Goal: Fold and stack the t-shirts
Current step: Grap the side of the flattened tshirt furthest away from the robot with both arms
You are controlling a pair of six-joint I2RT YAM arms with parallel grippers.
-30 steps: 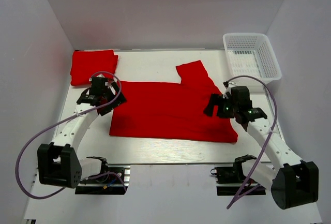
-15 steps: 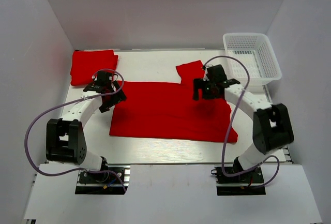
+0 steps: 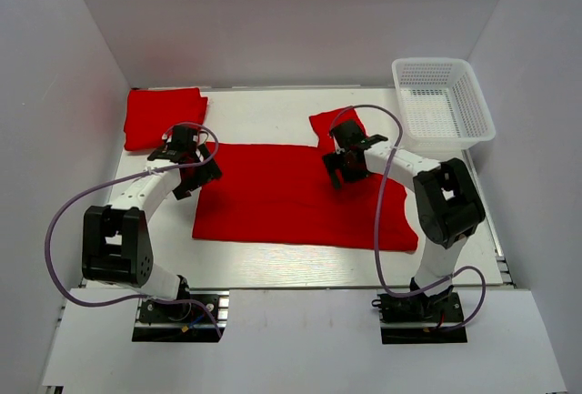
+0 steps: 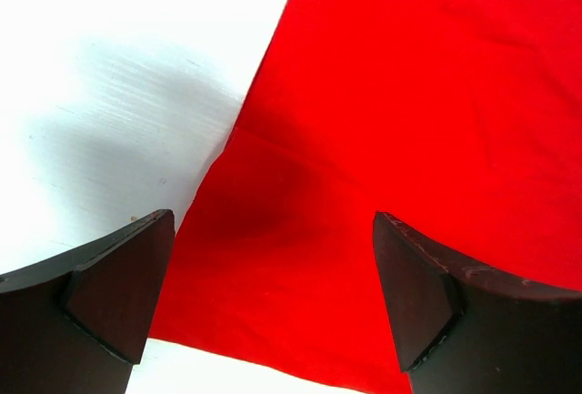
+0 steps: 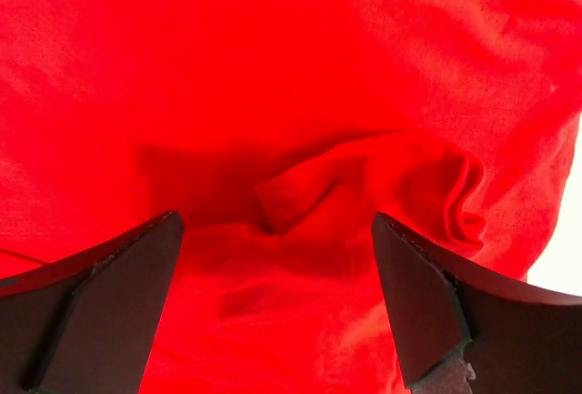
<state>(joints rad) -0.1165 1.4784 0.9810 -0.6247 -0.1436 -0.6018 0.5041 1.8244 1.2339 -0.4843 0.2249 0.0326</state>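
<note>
A red t-shirt [image 3: 291,194] lies spread flat in the middle of the table, one sleeve [image 3: 335,126] sticking out at its far edge. A second red t-shirt [image 3: 164,116] lies folded at the far left. My left gripper [image 3: 202,176] is open over the spread shirt's left edge, by its near left corner, one finger over the bare table. My right gripper [image 3: 338,168] is open just above the cloth near the sleeve, over a small raised wrinkle [image 5: 364,185].
A white mesh basket [image 3: 443,103] stands at the far right corner. White walls close in the table on the left, back and right. The arm bases sit at the near edge.
My right arm has swung from the shirt's right edge inward and away to the sleeve area. My left gripper has shifted slightly down toward the shirt's left edge.
</note>
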